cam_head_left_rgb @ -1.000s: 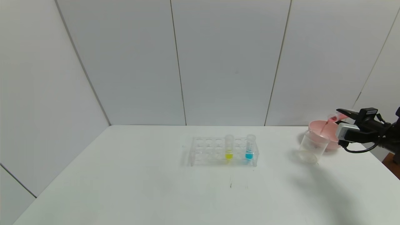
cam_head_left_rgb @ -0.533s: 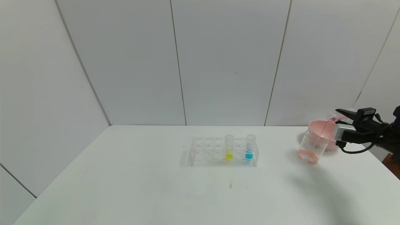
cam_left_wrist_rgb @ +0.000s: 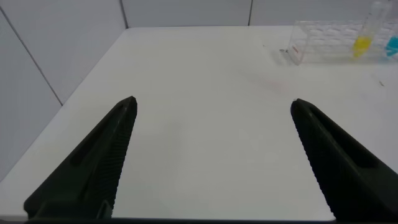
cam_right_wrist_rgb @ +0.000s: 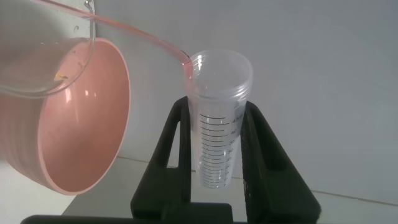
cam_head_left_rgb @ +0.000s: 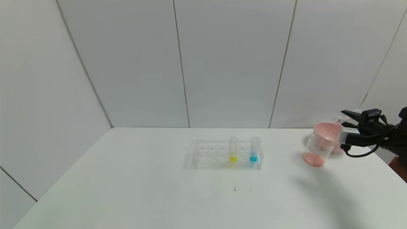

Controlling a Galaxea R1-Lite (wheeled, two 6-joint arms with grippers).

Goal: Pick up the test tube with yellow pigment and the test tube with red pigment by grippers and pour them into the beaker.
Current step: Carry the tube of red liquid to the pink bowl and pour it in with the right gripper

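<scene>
Right gripper (cam_head_left_rgb: 348, 116) clenched on tilted red tube (cam_right_wrist_rgb: 217, 118), pouring into beaker (cam_head_left_rgb: 318, 149) at 3 o'clock; left gripper (cam_left_wrist_rgb: 211, 155) released.

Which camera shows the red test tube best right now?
The right wrist view: the test tube with red pigment is in the middle of the frame, tipped, clamped in the right tool. The head view shows only a sliver; the left wrist view shows none.
</scene>
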